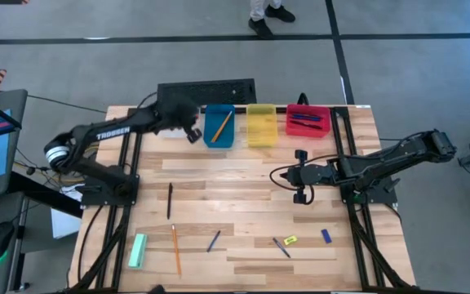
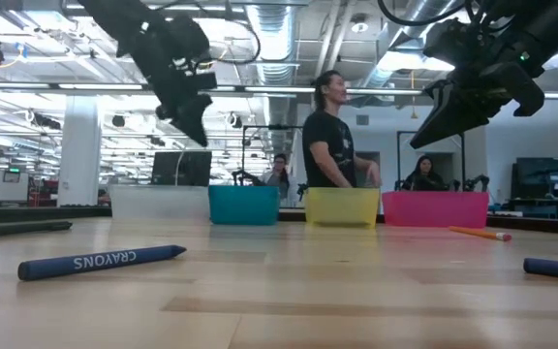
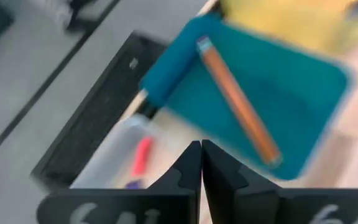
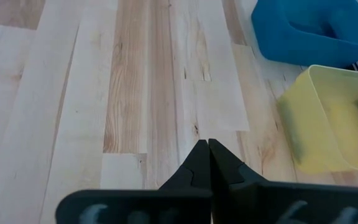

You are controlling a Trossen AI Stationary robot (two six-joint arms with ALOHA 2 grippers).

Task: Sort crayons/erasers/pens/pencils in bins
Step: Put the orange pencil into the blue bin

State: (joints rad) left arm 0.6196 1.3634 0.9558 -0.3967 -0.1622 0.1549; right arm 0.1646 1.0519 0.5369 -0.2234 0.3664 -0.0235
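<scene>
4 bins [image 1: 261,124] stand in a row along the far edge of the desk [image 1: 243,175]: clear at the left, then blue, yellow and red. The blue bin [image 1: 219,126] holds 1 pencil [image 1: 222,126], the red bin [image 1: 308,121] holds dark pens, and the clear bin [image 3: 114,163] shows something red inside.

The left pincer [image 1: 192,133] hangs with its fingers together and empty, between the clear and blue bins. The right pincer [image 1: 299,175] hovers over bare wood in front of the yellow and red bins, also closed on nothing.

Several risks follow. The loose things all lie spread over the near half, well apart from both arms: a pen [image 1: 170,199], a second pencil [image 1: 175,249], 2 short dark sticks [image 1: 214,241], a yellow eraser [image 1: 290,240], a blue eraser [image 1: 326,236] and a green block [image 1: 138,251]. Each is thin or tiny and lies flat on the wood, so a closed pincer would only push it; the fingers must part first, and a poor descent could roll a stick off the edge. The dark sticks could be mis-sorted, since the low view shows one near stick marked as a crayon [image 2: 100,262]. The left arm, leaving the bins, could clip a rim and shift a tub.

The desk is pale butcher-block wood on a black frame. Beyond it lies a grey floor with dark lines and an open workshop where people stand.
</scene>
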